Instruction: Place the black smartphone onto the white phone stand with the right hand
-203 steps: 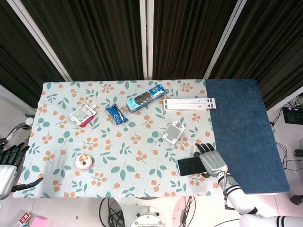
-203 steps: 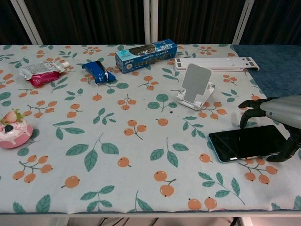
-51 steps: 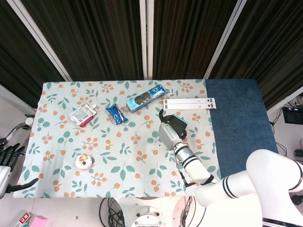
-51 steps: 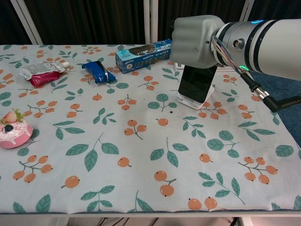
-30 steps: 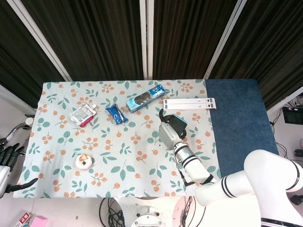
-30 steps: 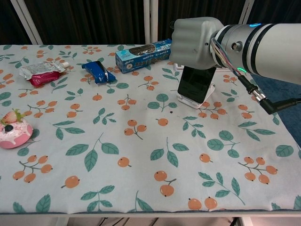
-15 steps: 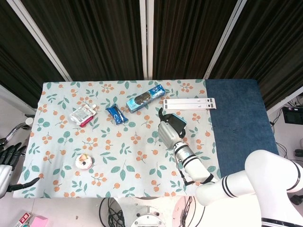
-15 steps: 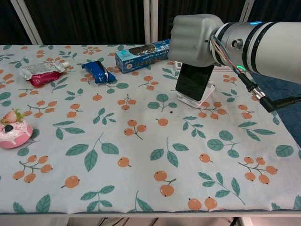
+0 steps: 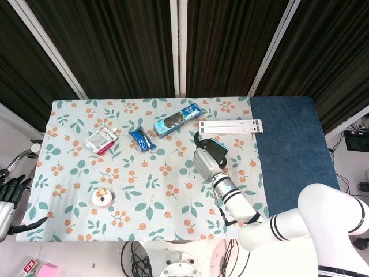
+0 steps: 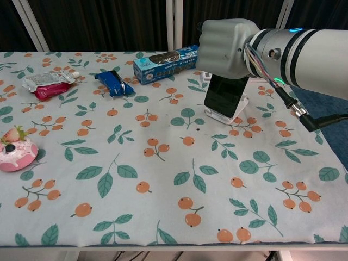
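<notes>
Near the table's centre, slightly toward 3 o'clock in the head view, the right hand [image 10: 225, 48] grasps the black smartphone [image 10: 224, 94] by its upper end, fingers wrapped over the top edge. The phone stands nearly upright, its lower edge at the lip of the white phone stand [image 10: 240, 106], whose base shows just under and at 4 o'clock of the phone; whether the phone's back rests against the stand's plate cannot be told. At 12 o'clock of the hand lies a white slatted rack [image 9: 230, 126], and at 10 o'clock a blue biscuit box [image 10: 169, 64]. Further toward 9 o'clock lie a blue snack wrapper [image 10: 113, 83] and a silver-and-pink pouch [image 10: 48, 84]. A pink strawberry cake toy [image 10: 15, 149] sits near the 8 o'clock edge of the floral tablecloth [image 10: 136, 179]. The left hand [image 9: 10, 199] hangs off the table at the 8 o'clock corner of the head view, fingers apart, holding nothing.
</notes>
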